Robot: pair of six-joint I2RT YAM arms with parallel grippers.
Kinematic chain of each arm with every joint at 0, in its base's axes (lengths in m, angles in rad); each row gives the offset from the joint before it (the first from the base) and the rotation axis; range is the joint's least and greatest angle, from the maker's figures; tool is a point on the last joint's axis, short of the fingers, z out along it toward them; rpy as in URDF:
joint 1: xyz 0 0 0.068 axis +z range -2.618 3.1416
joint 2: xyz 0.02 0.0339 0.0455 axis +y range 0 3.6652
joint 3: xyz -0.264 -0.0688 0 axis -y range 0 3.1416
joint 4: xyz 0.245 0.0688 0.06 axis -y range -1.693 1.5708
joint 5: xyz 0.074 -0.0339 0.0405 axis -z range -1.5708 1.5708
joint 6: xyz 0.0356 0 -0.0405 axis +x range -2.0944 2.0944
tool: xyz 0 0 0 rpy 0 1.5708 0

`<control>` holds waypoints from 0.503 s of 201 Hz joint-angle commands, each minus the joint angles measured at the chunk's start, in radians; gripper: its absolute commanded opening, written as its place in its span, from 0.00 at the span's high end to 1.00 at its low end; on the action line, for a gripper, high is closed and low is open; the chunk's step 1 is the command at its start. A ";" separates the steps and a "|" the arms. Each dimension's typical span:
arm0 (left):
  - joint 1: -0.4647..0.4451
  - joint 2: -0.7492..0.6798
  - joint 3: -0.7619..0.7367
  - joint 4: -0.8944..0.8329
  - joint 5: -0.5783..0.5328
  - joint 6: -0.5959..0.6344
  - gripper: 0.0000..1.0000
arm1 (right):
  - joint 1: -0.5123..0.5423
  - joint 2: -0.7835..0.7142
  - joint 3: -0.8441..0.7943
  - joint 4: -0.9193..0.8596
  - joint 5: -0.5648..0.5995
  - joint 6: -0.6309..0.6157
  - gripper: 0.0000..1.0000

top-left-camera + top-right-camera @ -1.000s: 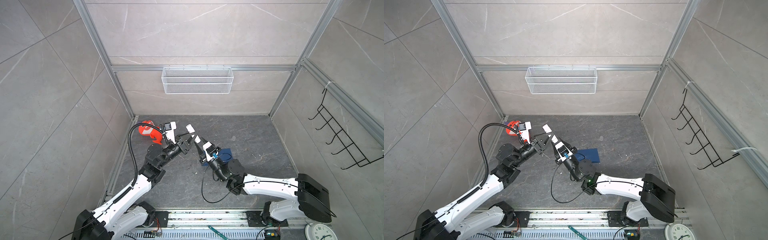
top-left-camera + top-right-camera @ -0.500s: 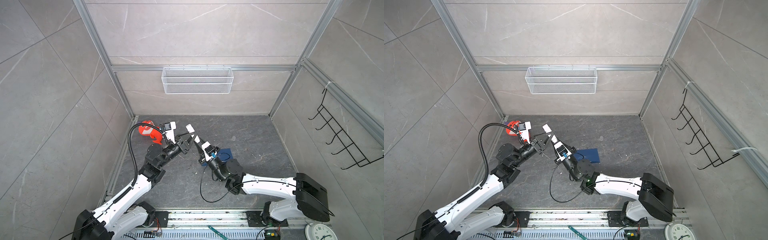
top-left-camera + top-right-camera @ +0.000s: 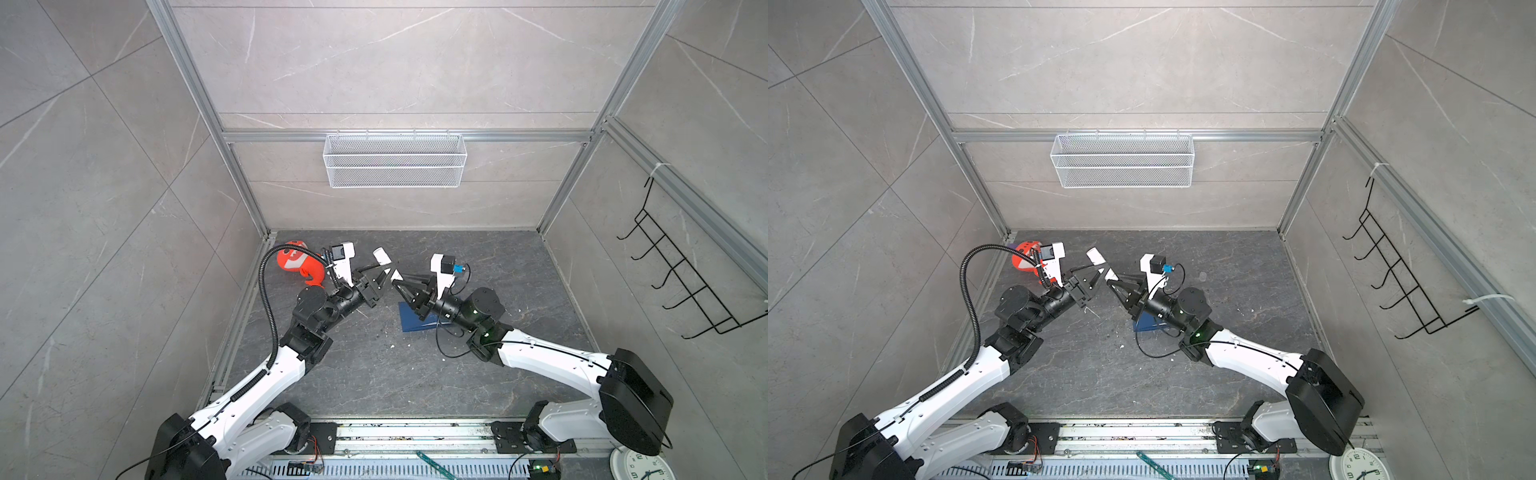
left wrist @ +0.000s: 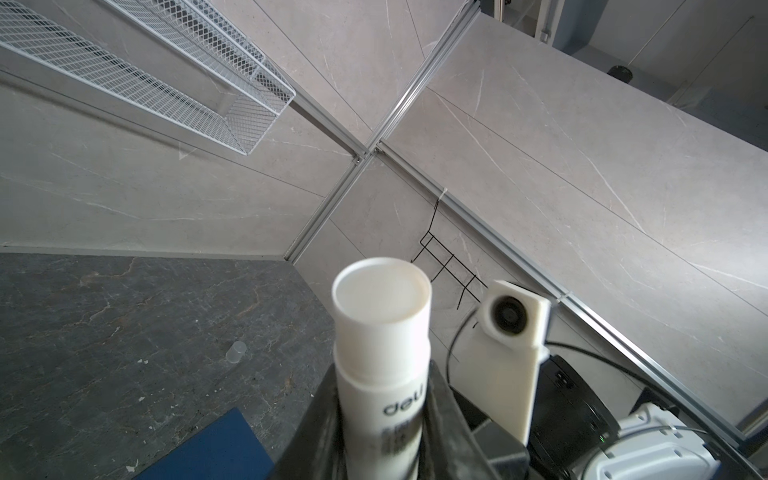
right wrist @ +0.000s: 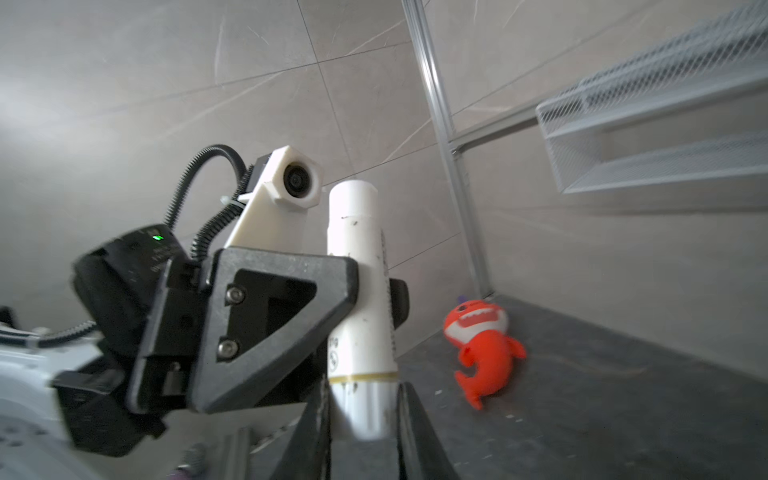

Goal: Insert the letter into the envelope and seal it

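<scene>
A white glue stick (image 3: 388, 264) (image 3: 1100, 263) hangs in the air above the floor's middle, between my two grippers. My left gripper (image 3: 383, 273) (image 4: 382, 415) is shut on its body (image 4: 382, 332). From the opposite side my right gripper (image 3: 398, 283) (image 5: 363, 399) is shut on the stick's narrower end (image 5: 361, 407); both black fingers (image 5: 322, 399) press against it. The navy envelope (image 3: 411, 322) (image 3: 1144, 325) (image 4: 208, 449) lies flat on the floor, partly under my right arm. The letter is out of view.
A red toy fish (image 3: 299, 266) (image 5: 484, 345) lies by the back left corner. A small clear cap (image 4: 237, 353) rests on the floor. A white wire basket (image 3: 395, 160) hangs on the back wall and a black hook rack (image 3: 681, 286) on the right wall.
My right gripper's jaws have closed on the end of the glue stick. The left gripper has kept its hold on the stick and has hardly moved.
</scene>
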 commanded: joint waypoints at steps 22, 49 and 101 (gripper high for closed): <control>-0.005 -0.024 0.012 0.067 0.116 0.074 1.00 | -0.118 0.109 0.068 0.349 -0.081 0.527 1.00; -0.006 -0.018 0.012 0.061 0.089 0.050 1.00 | -0.117 0.086 0.064 0.269 -0.086 0.427 1.00; -0.006 -0.011 0.019 0.044 -0.006 -0.029 1.00 | -0.008 -0.129 -0.016 -0.111 0.210 -0.237 0.47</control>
